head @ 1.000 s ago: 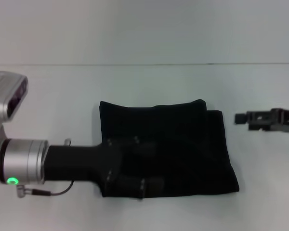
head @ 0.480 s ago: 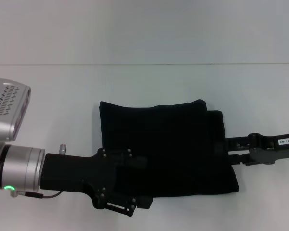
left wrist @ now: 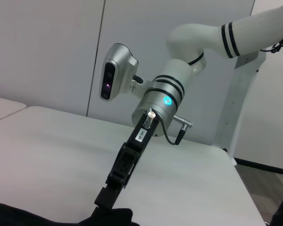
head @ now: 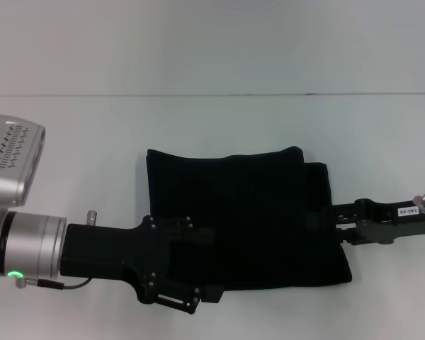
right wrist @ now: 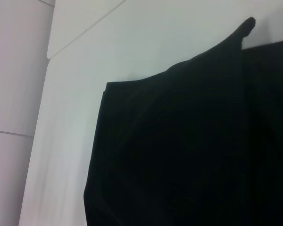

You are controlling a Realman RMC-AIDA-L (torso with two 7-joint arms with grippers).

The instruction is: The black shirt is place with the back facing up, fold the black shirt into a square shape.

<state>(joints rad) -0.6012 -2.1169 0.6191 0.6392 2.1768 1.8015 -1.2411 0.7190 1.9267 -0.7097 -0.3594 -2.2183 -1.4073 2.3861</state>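
Well, the white desk (head: 92,142) is the biggest thing here. In the middle of it lies the black shirt (head: 248,212), folded into a thick, almost square pile, flat on the desk. Its far edge bumps up a little at one corner. The left claw (head: 198,273) comes in low from the left side, over the near left corner of the shirt, and I cannot tell if it is apart or together, because black sits on black. The right claw (head: 334,225) reaches in from the right, and its tips touch the shirt's right edge, still almost wide open
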